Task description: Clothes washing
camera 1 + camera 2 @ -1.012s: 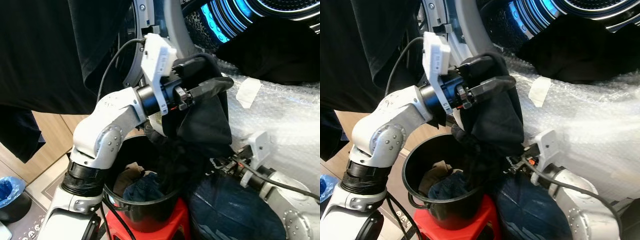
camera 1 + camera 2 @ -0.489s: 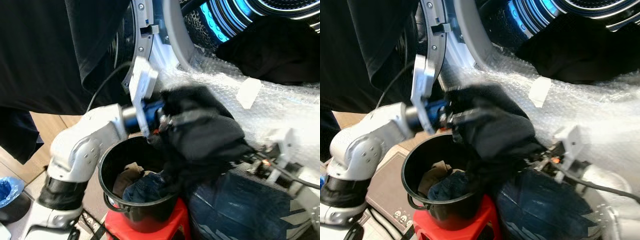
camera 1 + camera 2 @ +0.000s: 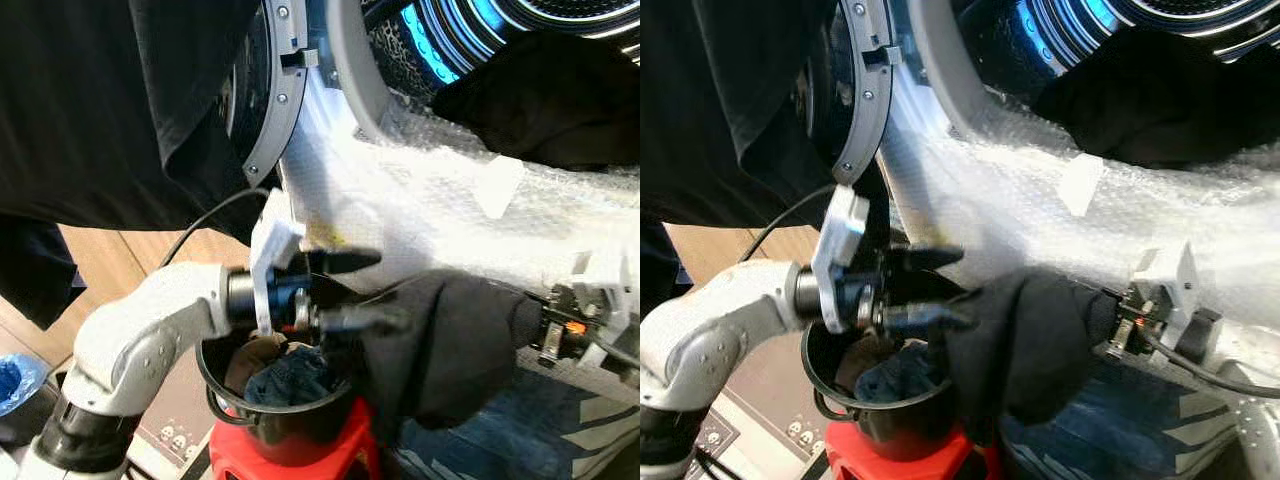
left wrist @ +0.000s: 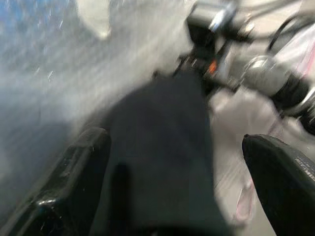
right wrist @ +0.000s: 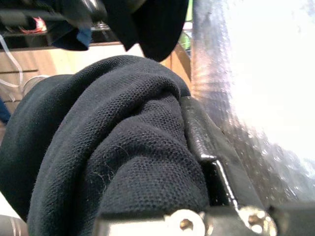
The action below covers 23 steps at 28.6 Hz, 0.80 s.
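Right gripper (image 3: pixel 520 322), mid-right of frame, clenched on dark garment (image 3: pixel 440 345) draped beside black bucket (image 3: pixel 300 425). Left gripper (image 3: pixel 365 290), centre, fingers spread, empty. Best lifted clear before swinging toward washer drum (image 3: pixel 470 40), upper right.

Left arm bent at elbow, forearm reaching across toward robot's right, left tool (image 3: pixel 352 292) fingers spread apart, nothing between them. Right arm low at right side, right tool (image 3: pixel 1102 322) clamped, fingers buried in dark cloth (image 3: pixel 450 335)
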{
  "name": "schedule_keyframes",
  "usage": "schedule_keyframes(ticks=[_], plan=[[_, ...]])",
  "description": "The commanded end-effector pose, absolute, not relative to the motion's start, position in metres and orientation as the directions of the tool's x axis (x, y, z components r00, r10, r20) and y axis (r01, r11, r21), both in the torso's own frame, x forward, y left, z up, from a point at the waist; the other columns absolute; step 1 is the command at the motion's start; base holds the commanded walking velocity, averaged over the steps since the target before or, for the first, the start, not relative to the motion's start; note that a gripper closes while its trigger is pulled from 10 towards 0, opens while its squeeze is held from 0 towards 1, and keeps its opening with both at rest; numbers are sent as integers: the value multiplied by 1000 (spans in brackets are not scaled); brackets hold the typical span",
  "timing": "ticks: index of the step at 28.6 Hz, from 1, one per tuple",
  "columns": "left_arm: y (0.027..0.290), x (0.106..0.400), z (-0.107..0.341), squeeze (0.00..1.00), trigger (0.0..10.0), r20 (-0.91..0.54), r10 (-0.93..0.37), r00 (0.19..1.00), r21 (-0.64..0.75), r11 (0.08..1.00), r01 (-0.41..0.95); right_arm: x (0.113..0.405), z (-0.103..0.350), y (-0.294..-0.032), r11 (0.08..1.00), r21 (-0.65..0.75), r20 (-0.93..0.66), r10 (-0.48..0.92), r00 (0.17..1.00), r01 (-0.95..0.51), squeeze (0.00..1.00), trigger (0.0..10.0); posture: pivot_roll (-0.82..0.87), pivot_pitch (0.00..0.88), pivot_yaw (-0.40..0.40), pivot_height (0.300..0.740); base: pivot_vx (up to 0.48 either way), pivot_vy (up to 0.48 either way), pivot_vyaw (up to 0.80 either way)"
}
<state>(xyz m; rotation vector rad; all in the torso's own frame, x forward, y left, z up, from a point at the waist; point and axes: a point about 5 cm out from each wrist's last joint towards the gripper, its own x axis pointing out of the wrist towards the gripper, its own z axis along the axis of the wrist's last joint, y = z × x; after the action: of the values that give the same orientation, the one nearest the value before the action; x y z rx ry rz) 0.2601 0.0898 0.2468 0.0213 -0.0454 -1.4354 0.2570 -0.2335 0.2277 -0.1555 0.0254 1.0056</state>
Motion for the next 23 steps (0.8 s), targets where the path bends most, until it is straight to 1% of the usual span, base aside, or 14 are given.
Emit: schedule_keyframes(ticks=[1,2,4,8,11,13,14,15,16,17,18,19,20,23], plan=[[90,257,244,63,10000,-15,-991,135,83,133,988,252,246,-230,477,-185,-51,868,494,-859,0,0,-54,71,93,740,0,0,0],[91,258,240,0,10000,-29,-988,149,97,145,985,251,250,-230,462,-187,-46,877,478,-867,0,0,-55,70,93,740,0,0,0],[93,258,230,0,10000,-64,-984,165,109,158,981,248,260,-230,426,-200,-28,897,440,-882,0,0,-60,68,95,740,0,0,0],[96,249,208,0,10000,-131,-980,152,121,136,983,240,288,-234,354,-242,42,934,355,-903,0,0,-78,64,96,740,0,0,0],[97,247,202,0,10000,-139,-979,149,117,134,984,236,300,-236,332,-263,70,943,325,-906,0,0,-85,62,95,740,0,0,0],[97,242,193,0,10000,-153,-978,142,93,129,987,233,316,-239,311,-303,93,950,296,-901,0,549,-91,58,94,740,0,0,0],[97,241,190,0,10000,-158,-977,143,92,130,987,231,324,-240,301,-319,110,953,281,-898,0,1922,-96,56,92,740,0,0,0],[98,239,186,0,10000,-163,-976,147,95,132,987,229,334,-241,290,-340,132,956,260,-895,0,3020,-98,55,90,740,0,0,0],[98,239,186,0,10000,-163,-976,147,95,132,987,229,334,-241,290,-340,132,956,260,-895,0,3020,-98,55,90,740,0,0,0],[98,238,183,0,10000,-164,-975,149,93,135,986,228,342,-241,286,-356,143,957,251,-890,0,4980,-100,51,87,740,0,0,0],[98,237,182,0,10000,-165,-975,151,92,138,986,228,347,-242,280,-373,144,959,243,-885,0,6667,-100,51,86,740,0,0,0],[99,236,181,0,10000,-166,-974,153,92,139,986,227,350,-242,275,-384,144,961,237,-881,0,7961,-100,50,86,740,0,0,0],[99,235,179,0,10000,-165,-974,157,94,143,985,226,355,-242,267,-399,146,963,227,-877,0,10000,-100,47,82,740,0,0,0],[101,232,175,0,10000,-169,-969,181,91,168,982,222,379,-241,218,-466,146,975,168,-858,0,10000,-95,44,70,740,0,0,0]])
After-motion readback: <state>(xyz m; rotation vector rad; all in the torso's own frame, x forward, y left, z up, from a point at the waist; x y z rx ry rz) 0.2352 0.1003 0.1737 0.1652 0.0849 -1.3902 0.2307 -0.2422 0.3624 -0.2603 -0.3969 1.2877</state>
